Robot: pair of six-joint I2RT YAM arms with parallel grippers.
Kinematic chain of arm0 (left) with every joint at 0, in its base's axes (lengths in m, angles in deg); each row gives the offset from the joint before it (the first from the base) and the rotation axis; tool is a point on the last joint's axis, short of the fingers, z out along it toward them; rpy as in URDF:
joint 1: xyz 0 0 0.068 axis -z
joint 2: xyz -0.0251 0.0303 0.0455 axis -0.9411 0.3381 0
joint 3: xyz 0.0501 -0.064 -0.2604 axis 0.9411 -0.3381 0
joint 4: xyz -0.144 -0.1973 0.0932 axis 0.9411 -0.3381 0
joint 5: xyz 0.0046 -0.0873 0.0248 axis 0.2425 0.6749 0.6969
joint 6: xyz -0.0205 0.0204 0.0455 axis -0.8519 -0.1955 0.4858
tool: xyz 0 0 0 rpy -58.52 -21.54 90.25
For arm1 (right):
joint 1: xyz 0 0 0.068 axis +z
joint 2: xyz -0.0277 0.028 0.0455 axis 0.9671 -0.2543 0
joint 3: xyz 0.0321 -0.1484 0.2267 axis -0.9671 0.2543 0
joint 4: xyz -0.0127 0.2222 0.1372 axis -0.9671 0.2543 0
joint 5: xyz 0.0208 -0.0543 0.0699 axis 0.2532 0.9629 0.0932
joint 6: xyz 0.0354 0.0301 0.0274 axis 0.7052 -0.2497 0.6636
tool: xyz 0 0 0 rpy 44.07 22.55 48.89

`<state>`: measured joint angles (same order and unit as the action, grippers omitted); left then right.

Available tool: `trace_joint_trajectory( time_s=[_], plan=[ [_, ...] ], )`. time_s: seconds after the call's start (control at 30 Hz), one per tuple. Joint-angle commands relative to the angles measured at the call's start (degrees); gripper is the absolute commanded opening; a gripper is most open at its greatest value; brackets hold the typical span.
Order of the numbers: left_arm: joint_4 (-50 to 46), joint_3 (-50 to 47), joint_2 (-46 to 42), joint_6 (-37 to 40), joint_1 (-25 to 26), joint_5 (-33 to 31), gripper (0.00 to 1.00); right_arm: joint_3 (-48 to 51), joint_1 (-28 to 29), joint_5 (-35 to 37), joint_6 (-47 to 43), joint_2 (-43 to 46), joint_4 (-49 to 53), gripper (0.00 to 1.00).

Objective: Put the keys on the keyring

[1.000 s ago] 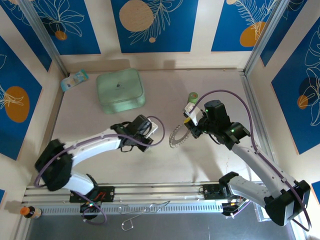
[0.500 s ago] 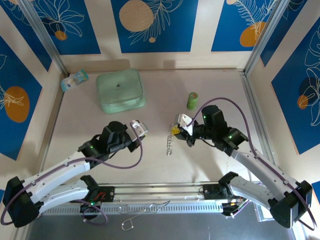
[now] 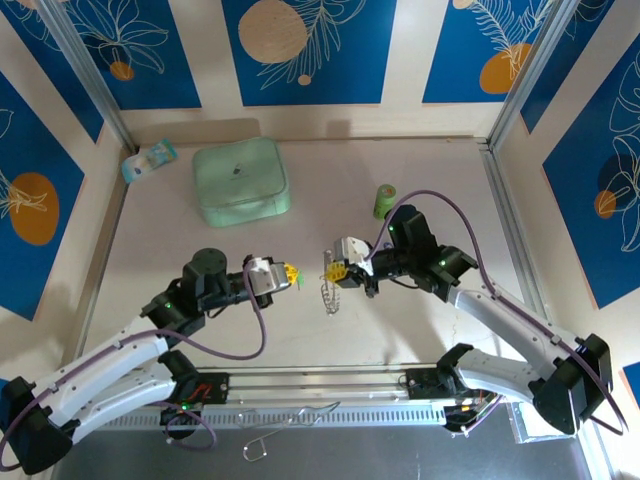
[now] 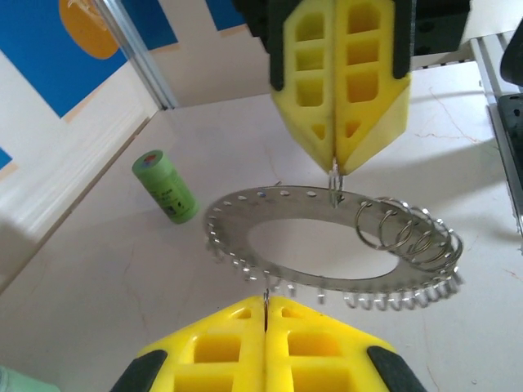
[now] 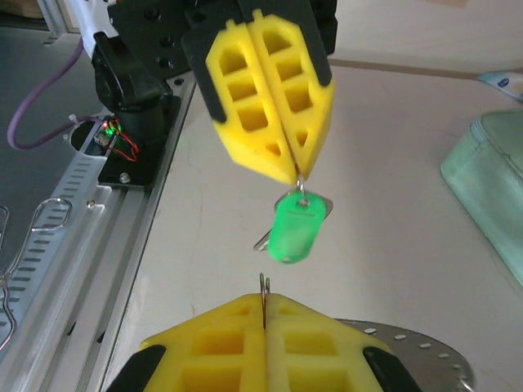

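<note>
Left pincer (image 3: 287, 273) was closed, nipping the small wire loop at the top of the green-headed key (image 5: 294, 229). In the right wrist view we saw the key dangling below its yellow tips, green head toward the camera, silvery shaft poking out behind at the lower left.

Right pincer (image 3: 338, 272) was closed too, gripping the keyring (image 4: 327, 245) by a little loop on its rim. From the left wrist camera we noted the keyring as a flat silvery ring with a hollow centre and holes along the edge. Small wire loops hung from its near rim, and a bunch of bigger loops sat at its right side. It hung above the worktop (image 3: 310, 340) and cast a shadow there.

From above, the two pincers faced each other near the middle of the worktop, tips close but apart. The keyring hung edge-on below the right one, between them.

Green cylinder (image 3: 385, 201) stood upright behind the right arm. Mint-green case (image 3: 240, 180) lay at the rear left, well apart from both pincers. A small teal packet (image 3: 150, 160) lay beside the left wall.
</note>
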<state>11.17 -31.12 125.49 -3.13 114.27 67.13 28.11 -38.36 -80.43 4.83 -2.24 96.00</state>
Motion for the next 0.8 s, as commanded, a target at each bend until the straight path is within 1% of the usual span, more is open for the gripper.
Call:
trace_joint_trajectory(
  time_s=[0.0,0.07,0.17,0.2,0.37,0.53,0.77],
  plan=[
    [2.2,-0.1,1.3,3.5,-1.2,6.2,0.0,-3.9,0.8,-4.1,-3.3,-1.4,2.1,0.0],
    [3.1,0.1,2.4,2.9,-2.6,10.4,0.0,-4.8,1.0,-4.9,-3.6,-2.6,2.6,0.0],
    [7.3,-0.9,4.2,-0.5,-5.9,17.9,0.0,-5.7,1.2,-6.5,-3.6,-4.2,2.7,0.0],
    [8.9,-1.4,4.7,-1.6,-6.7,19.2,0.0,-6.0,1.2,-7.0,-3.5,-4.6,3.0,0.0],
    [12.4,-2.4,5.5,-2.7,-7.9,22.9,0.0,-6.6,1.3,-9.3,-3.5,-6.0,4.4,0.0],
    [16.4,-3.5,5.9,-3.8,-7.9,25.6,0.0,-6.8,1.3,-11.6,-2.5,-7.6,2.3,0.0],
    [19.2,-4.5,6.5,-5.5,-7.9,28.6,0.0,-6.3,1.0,-12.2,-2.1,-7.8,0.7,0.0]
  ],
)
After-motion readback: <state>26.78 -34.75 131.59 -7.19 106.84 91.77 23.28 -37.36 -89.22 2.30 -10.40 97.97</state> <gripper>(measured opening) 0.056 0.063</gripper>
